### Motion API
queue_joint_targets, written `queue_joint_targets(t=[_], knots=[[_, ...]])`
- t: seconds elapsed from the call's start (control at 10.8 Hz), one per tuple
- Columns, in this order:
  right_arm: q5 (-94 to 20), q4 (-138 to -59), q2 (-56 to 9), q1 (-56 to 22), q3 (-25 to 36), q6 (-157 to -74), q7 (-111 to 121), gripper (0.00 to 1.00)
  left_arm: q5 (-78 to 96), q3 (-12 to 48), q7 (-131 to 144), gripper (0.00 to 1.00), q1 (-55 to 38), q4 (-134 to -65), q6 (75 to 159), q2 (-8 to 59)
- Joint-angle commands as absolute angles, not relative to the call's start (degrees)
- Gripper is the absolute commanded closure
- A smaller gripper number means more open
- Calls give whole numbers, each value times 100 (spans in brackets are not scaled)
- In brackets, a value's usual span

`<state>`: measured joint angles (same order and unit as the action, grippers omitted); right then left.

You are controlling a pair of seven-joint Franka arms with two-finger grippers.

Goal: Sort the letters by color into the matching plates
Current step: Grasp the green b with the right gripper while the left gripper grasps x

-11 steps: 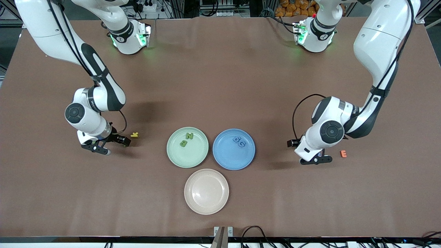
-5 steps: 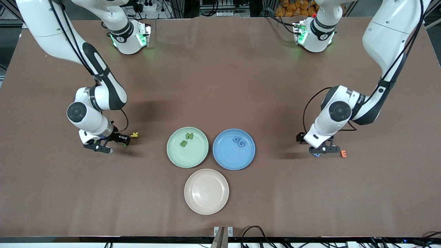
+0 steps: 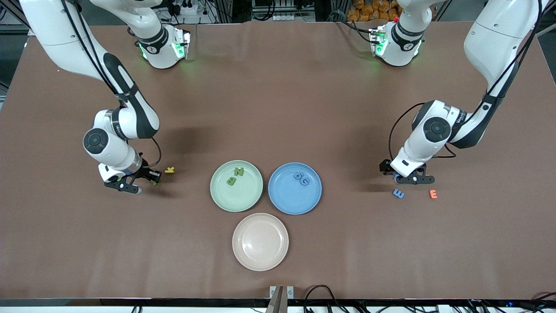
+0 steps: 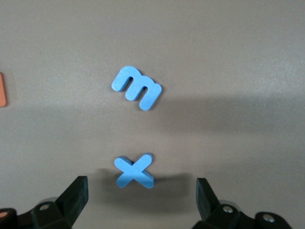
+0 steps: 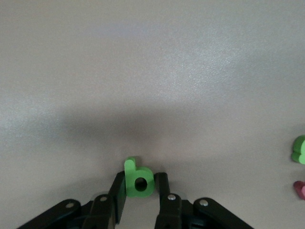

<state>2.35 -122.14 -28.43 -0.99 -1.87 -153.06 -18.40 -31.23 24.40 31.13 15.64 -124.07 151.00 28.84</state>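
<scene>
The mint green plate (image 3: 239, 198) holds two dark green letters (image 3: 235, 176). The blue plate (image 3: 291, 200) beside it holds two blue letters (image 3: 301, 178). My right gripper (image 3: 139, 182) is low over the table at the right arm's end, shut on a green letter "b" (image 5: 138, 179). My left gripper (image 4: 141, 200) is open, low over a blue "X" letter (image 4: 135, 171) that lies between its spread fingers. A blue "m"-shaped letter (image 4: 137, 87) lies close by and also shows in the front view (image 3: 398, 193). Another green letter (image 5: 299, 149) lies near the right gripper.
A beige-pink plate (image 3: 260, 241) sits nearer the camera than the two plates. A yellow letter (image 3: 169, 170) lies by the right gripper, a pink one (image 5: 300, 189) too. An orange letter (image 3: 433, 194) lies beside the blue "m"-shaped one.
My left gripper has moved away from the camera, uncovering the blue "m"-shaped letter, and now stands over the blue "X". My right gripper has barely moved.
</scene>
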Motion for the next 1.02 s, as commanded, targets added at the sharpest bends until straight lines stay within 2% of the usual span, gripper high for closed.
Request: queue_joint_targets(t=[0.0,0.37,0.74,0.93], knots=[[211,-12349,-2769,-132,-229,-15355,-1784,76,-3261,2479,3103,0,1608,-12533,15161,2847],[220,-12287,-2742,-176,-229,-15232,-1784,83,-3270,2479,3094,0,1617,-12419,15231,3023],[132,-11717,-2602,-387,-237,-14259,-1890,84,-3278,2470,2761,0,1774,-12366,15302,3111],[123,-11628,-2514,-439,-264,-14203,-1898,87,-3270,2470,2637,0,1793,-12253,15310,3190]])
